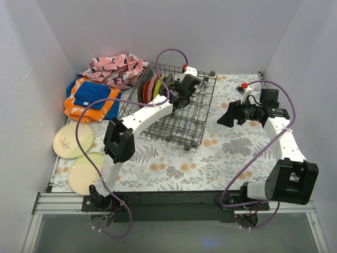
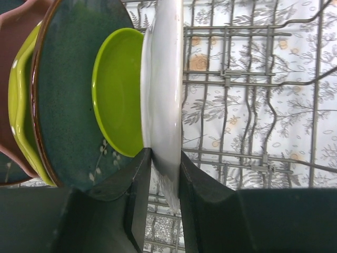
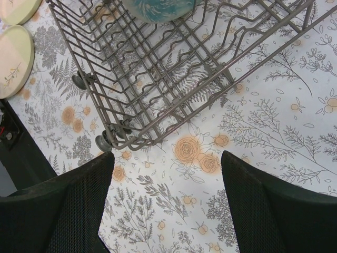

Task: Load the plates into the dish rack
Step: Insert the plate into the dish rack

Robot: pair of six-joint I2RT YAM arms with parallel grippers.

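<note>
A white plate point(image 2: 166, 89) is held upright and edge-on by the left gripper point(image 2: 164, 158), with its rim pinched between the two fingers point(image 2: 138, 200). This orientation is judged to suit insertion between the tines of the dish rack point(image 1: 181, 124), where a plate can stand only on edge. The plate is positioned inside the rack, just beside a lime green plate point(image 2: 118, 100). Beyond that plate, a dark teal plate point(image 2: 68, 100) with a pale sprig, a second lime green plate point(image 2: 18, 110) and a brownish plate point(image 2: 16, 31) are ranged in a row toward the far left end of the rack. Whether the white plate is already seated between tines cannot be told from these views. Two cream plates point(image 1: 73, 140) are laid flat on the table at the near left, well apart from the rack, and are judged to be not yet loaded. The right gripper point(image 3: 167, 158) is held above the flowered table cover point(image 3: 263, 121), to the right of the rack and near it. Its fingers are spread wide with nothing between them, and it is judged to be kept clear of the left arm's working space. Folded cloths point(image 1: 95, 97) are piled at the far left, beside the rack. No brand, label or writing can be read in any view.
</note>
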